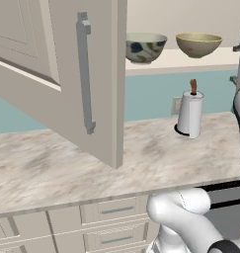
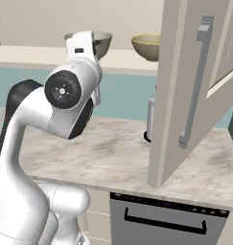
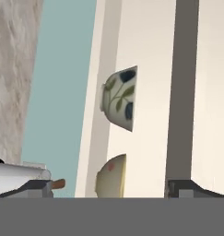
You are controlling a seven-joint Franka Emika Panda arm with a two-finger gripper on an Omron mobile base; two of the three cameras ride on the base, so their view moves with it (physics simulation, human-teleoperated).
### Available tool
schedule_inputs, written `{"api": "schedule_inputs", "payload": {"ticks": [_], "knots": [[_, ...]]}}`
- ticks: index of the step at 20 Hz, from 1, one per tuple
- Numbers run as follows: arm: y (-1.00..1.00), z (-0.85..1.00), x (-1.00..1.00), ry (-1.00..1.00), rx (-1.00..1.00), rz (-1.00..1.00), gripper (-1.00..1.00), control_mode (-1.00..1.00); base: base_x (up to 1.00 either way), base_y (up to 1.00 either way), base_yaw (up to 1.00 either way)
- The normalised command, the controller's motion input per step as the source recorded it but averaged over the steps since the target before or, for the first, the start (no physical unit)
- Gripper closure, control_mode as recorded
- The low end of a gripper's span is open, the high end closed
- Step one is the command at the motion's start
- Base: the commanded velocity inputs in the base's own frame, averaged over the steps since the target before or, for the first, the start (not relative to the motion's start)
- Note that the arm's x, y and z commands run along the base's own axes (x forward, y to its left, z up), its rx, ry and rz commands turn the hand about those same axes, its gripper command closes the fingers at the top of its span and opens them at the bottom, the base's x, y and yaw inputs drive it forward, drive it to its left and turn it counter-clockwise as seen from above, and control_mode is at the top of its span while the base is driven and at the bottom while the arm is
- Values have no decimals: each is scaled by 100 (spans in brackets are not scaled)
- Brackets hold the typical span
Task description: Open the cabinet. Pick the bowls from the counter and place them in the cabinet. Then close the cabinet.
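Both cabinet doors stand swung open, the left door with its grey bar handle and the right door out over the counter. Two bowls sit upright side by side on the cabinet's bottom shelf: the greyish-white floral bowl and the tan-yellow bowl. My arm half hides the floral bowl in the right base view. My gripper is open, holds nothing, and faces the bowls from a distance in a rolled hand view.
A paper towel holder stands on the counter below the shelf, against the teal wall. Beige drawers and a dishwasher front lie under the counter edge. The open doors reach out over the worktop on both sides.
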Motion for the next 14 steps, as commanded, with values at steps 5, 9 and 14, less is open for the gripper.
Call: {"api": "schedule_inputs", "payload": {"ticks": [5, 9, 14], "knots": [[-1, 0, -100, -7, 0, 0, -100, -100, 0, 0, 0], [-9, 0, -100, -3, 0, 0, -100, -100, 0, 0, 0], [-12, 0, -100, 0, 0, 0, -100, -100, 0, 0, 0]]}}
